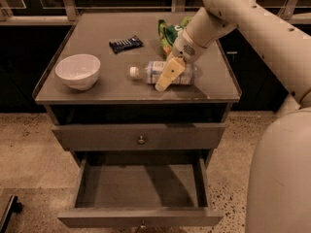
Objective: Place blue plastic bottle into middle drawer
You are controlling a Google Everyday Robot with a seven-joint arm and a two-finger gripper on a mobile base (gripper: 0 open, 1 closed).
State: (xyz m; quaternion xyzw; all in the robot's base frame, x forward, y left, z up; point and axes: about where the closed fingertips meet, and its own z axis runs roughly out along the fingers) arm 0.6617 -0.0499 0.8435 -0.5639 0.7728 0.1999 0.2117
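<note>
The blue plastic bottle (154, 71) lies on its side on the cabinet top, white cap pointing left. My gripper (166, 76) reaches in from the upper right and sits right at the bottle's middle, covering part of the label. The middle drawer (141, 216), the lowest front, is pulled out with nothing visible inside it, directly below the cabinet top. The bottle rests on the top surface and is not lifted.
A white bowl (77, 71) stands at the left of the cabinet top (112, 89). A dark snack packet (126, 43) lies at the back, and a green snack bag (167, 33) sits behind the gripper. A shut grey drawer (141, 136) is above the open one. My robot body (282, 178) fills the right.
</note>
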